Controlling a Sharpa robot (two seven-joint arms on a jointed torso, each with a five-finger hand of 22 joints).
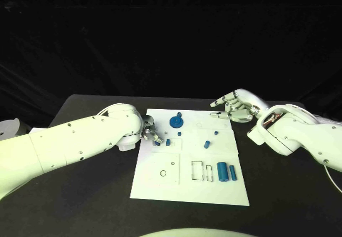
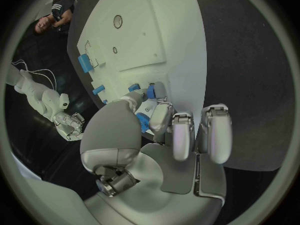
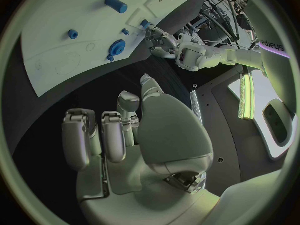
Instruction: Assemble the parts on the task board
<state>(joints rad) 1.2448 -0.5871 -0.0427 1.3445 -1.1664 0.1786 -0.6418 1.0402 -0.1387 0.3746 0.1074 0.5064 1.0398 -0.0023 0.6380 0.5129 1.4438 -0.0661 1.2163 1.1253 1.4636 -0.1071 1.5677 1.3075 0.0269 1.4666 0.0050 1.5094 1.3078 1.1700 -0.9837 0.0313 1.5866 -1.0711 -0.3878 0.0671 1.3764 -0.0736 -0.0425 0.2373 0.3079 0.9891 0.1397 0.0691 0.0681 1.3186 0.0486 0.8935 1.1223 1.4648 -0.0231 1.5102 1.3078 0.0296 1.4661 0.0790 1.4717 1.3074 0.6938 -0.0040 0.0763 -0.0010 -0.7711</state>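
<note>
A small blue part (image 1: pixel 158 142) is sitting pinched in the fingertips of the left hand (image 1: pixel 149 132) just over the left edge of the white task board (image 1: pixel 214 192), beside a second small part (image 1: pixel 168 142) standing on the board. Because the pinch is shallow, the part is at risk of tilting or slipping as it goes down, and the crowding fingers could be knocking that neighbour over. The right hand (image 1: pixel 235 106) is hovering empty with fingers mostly curled above the board's far right corner, well apart from the blue gear (image 1: pixel 176 120).
</note>
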